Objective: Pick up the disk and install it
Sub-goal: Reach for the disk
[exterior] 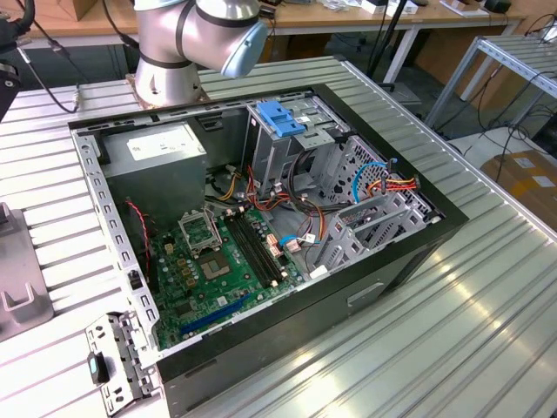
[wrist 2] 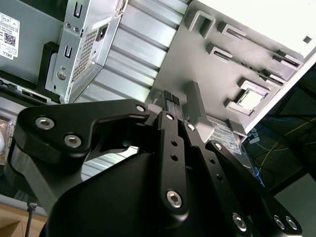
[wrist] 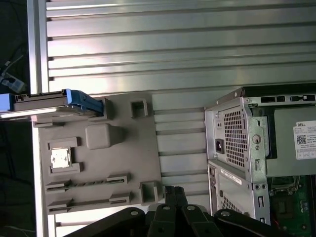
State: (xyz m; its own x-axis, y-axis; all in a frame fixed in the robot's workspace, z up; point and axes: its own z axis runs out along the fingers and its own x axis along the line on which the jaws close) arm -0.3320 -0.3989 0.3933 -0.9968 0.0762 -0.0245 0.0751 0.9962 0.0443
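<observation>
First wrist view: the disk (wrist: 44,104) is seen edge-on as a thin slab of grey metal with a light-blue plastic carrier wrapped round its end. It sits along one edge of a matt grey moulded plate (wrist: 138,163) that has raised blocks, brackets and narrow slots. The claw (wrist: 173,191) is over the opposite edge of that plate, well apart from the disk. Its black fingers are pressed together and hold nothing. In the second wrist view the claw (wrist 2: 171,98) shows ribbed pads meeting at the tips and bolted black links behind them.

The plate lies on a bench (wrist: 173,49) of ribbed, shiny aluminium slats. Beside the plate stands the computer case (wrist: 232,143), with perforated bare steel at its back and a white printed label (wrist: 305,139) carrying a square code.

In the exterior view the case (exterior: 392,279) lies open on the bench, showing a green motherboard (exterior: 218,261), coloured wiring and a bright-blue ribbed latch (exterior: 283,117).
</observation>
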